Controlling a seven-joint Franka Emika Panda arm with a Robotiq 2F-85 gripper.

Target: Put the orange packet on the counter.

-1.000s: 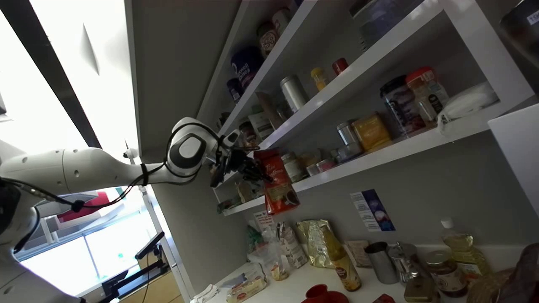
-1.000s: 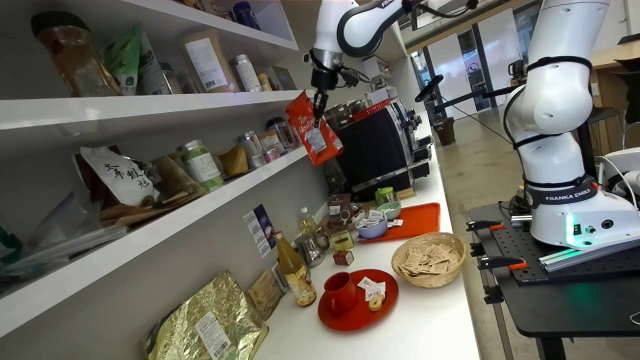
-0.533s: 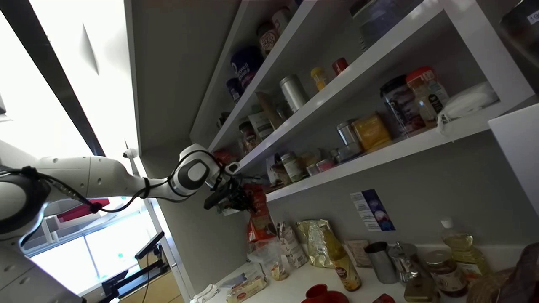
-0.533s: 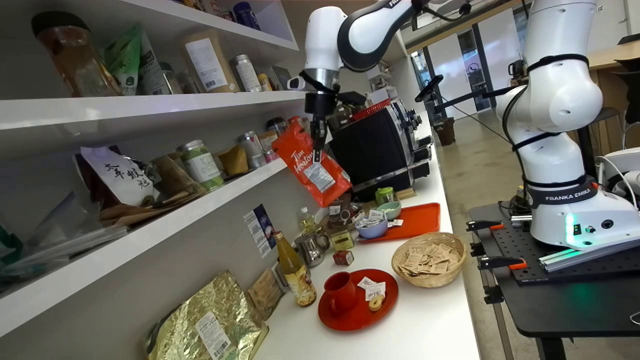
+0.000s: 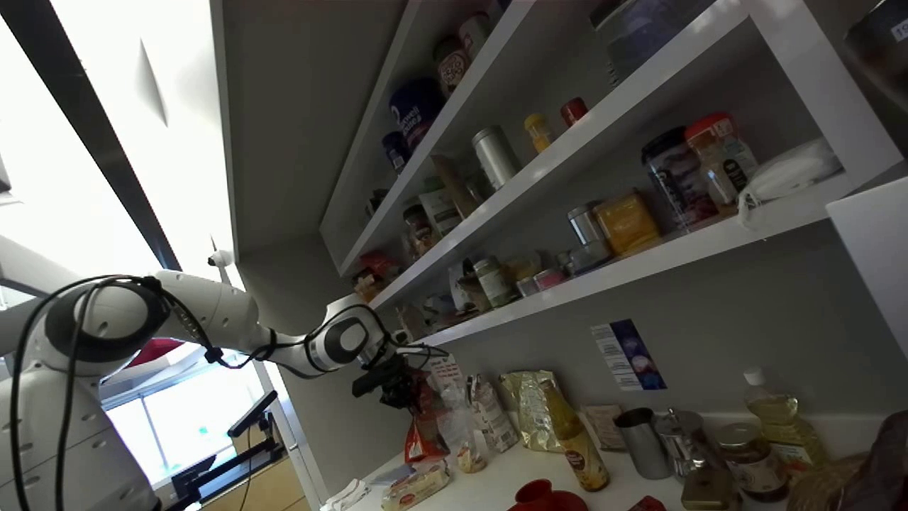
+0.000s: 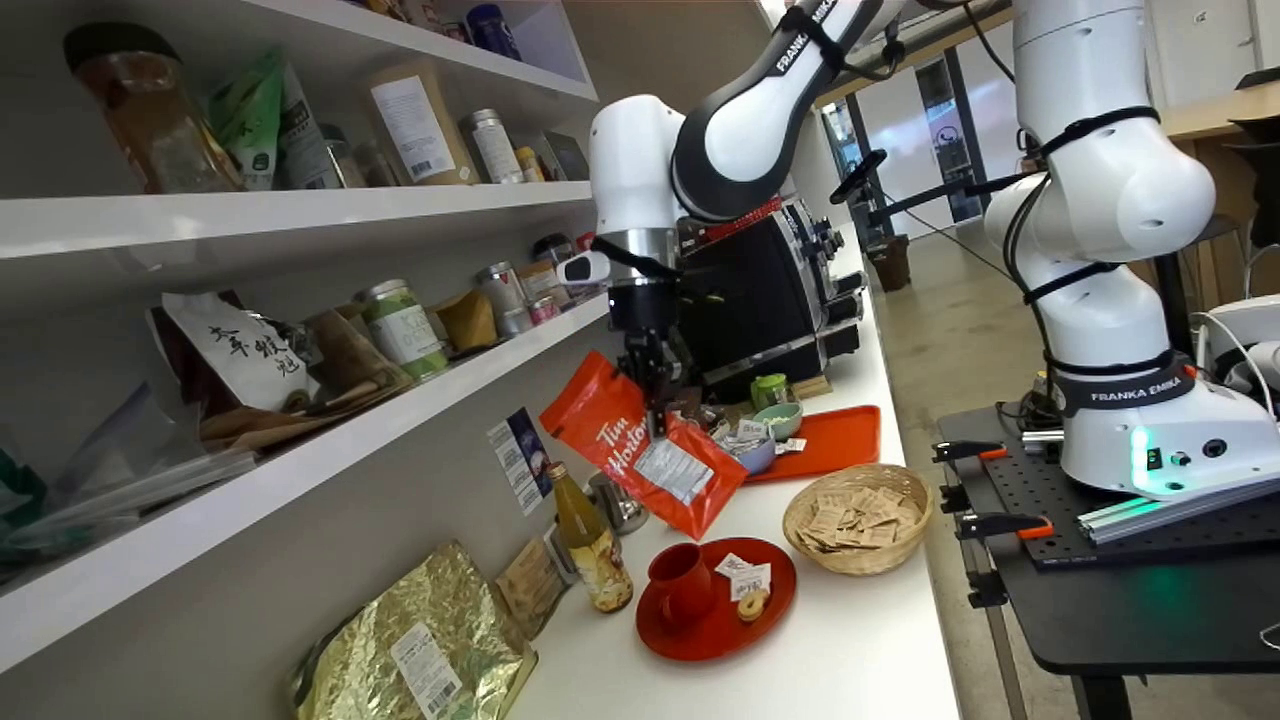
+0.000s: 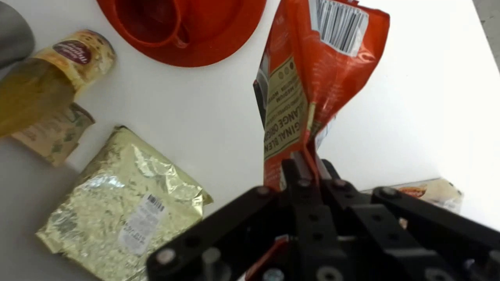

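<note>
While one pincer grips one orange packet, counter below, seemingly apart

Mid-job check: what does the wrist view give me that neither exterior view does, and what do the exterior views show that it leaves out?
Wrist view only: the barcode on the orange packet, and a close look at the gripper pinching it.
Exterior views only: both show the shelves, jars and robot arm; the tray and basket show plainly in an exterior view.
Shared: the orange packet in the gripper, the counter, red plate, red mug, bottle and golden bag.
</note>
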